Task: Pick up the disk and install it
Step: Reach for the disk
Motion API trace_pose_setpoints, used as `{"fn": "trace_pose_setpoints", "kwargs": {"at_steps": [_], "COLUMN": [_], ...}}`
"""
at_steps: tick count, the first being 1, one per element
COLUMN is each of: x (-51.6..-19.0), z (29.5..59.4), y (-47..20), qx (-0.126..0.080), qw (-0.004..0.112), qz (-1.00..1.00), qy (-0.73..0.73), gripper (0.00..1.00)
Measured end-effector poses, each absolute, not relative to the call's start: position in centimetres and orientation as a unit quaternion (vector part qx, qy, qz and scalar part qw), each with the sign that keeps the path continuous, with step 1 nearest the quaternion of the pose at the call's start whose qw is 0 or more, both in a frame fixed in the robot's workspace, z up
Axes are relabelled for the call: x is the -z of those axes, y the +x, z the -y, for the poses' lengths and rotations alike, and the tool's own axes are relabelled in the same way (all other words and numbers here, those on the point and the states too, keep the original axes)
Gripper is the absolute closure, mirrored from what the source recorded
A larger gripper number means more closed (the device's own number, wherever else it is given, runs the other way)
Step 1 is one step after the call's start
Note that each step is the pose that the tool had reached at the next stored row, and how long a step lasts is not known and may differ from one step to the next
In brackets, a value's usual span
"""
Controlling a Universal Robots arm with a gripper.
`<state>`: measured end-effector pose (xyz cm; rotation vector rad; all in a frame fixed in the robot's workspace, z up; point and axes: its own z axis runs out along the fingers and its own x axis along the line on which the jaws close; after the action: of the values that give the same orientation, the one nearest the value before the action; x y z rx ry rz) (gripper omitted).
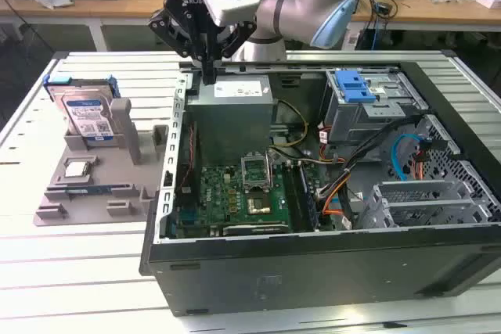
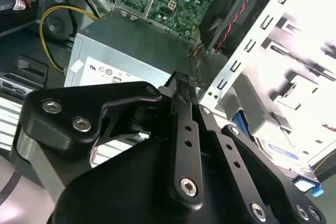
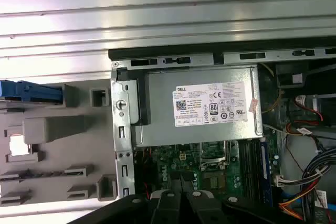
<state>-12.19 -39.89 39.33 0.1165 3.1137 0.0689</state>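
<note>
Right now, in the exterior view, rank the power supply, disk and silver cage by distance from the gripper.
1. Power supply: just below the gripper.
2. Disk: on the grey fixture, towards the exterior view's left.
3. Silver cage: far off at the exterior view's right.

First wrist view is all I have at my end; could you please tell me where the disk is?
Observer: In the exterior view the disk stands tilted on the grey holder, outside the computer case, at the exterior view's left.
Operator: Is anything being held?
Observer: No; in the second wrist view the gripper has its jaws closed on nothing.
Operator: Where does it hang?
Observer: In the exterior view, above the power supply, near the case's wall.
</note>
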Motion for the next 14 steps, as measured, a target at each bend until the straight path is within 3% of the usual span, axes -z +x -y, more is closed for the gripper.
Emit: {"fn": "trace_pose_setpoints", "kwargs": {"at_steps": [14], "x": [-39.3], "z": [39.9], "y": [-15.7], "qx": [-0.022], "qw": [0.012], "qz": [-0.999], "qy": [0.037], "gripper": [0.89]}}
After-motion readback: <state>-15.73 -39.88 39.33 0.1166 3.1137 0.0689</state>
